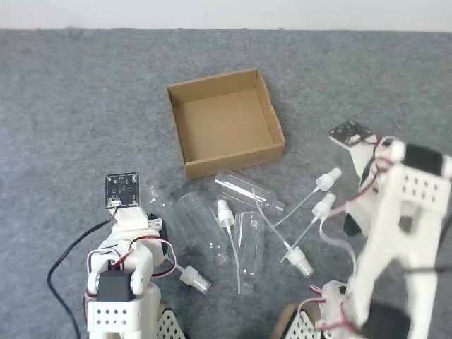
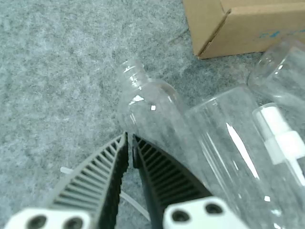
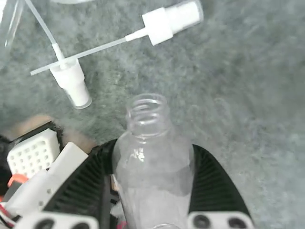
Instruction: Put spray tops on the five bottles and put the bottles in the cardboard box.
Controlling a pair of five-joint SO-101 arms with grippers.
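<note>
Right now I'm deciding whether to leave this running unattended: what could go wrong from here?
1. The right gripper holds an uncapped clear bottle by its smooth body; it might slip or twist when a top is pushed in.
2. A spray top lies with its thin tube crossing that of a second top, so lifting one could drag the other.
3. The left gripper, shut, sits beside a lying bottle and could roll it away.

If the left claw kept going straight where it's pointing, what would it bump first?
Probably the uncapped clear bottle lying just ahead of the left gripper; its tips look nearly on it, though depth is unclear.
</note>
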